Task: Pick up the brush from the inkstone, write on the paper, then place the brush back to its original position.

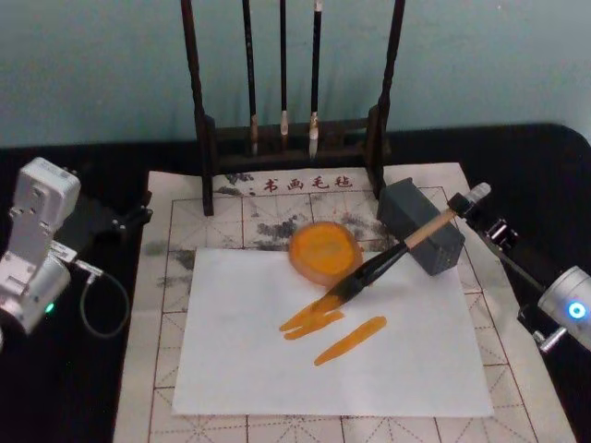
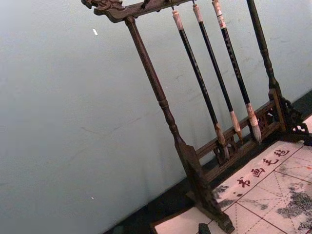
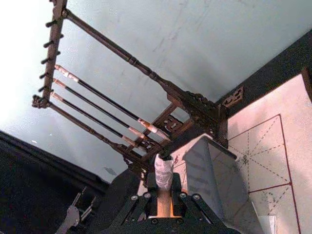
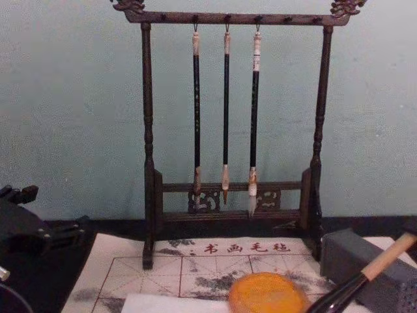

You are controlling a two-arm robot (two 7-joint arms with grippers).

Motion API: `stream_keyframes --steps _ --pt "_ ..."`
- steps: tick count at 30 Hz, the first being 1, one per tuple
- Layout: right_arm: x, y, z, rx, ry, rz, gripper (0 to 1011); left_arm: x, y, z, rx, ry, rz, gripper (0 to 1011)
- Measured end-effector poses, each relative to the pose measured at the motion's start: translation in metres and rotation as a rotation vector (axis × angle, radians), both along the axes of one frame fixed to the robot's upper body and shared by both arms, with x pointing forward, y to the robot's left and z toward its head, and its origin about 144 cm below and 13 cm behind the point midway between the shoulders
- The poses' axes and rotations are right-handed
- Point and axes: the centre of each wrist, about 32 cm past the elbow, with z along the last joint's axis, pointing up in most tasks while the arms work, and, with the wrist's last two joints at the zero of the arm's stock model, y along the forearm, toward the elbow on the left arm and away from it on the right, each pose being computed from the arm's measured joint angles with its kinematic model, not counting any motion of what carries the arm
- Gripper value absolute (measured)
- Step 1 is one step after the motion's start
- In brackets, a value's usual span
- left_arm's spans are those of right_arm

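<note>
The brush (image 1: 388,262), clamped in the right gripper (image 1: 462,209) at two o'clock with bristles over the paper's (image 1: 240,369) middle (left arm (image 1: 32,249) idle at nine), should probably lift straight up before returning to the inkstone (image 1: 402,208).

White left arm (image 1: 32,242), green light (image 1: 48,308); blue ring (image 1: 577,310) right; black right gripper (image 3: 164,197).

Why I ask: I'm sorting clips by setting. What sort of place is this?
Probably a calligraphy practice table: a dark wooden brush rack with three hanging brushes, a cream grid mat printed with red characters, and white paper bearing orange strokes.
</note>
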Motion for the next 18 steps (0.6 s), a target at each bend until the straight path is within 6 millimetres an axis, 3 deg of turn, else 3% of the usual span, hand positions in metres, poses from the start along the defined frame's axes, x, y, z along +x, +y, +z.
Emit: stream_keyframes --steps 18 --pt "0.0031 -0.0013 0.0070 0.098 0.013 0.009 175 0.0000 0.0000 0.0000 0.000 0.000 0.000 1001"
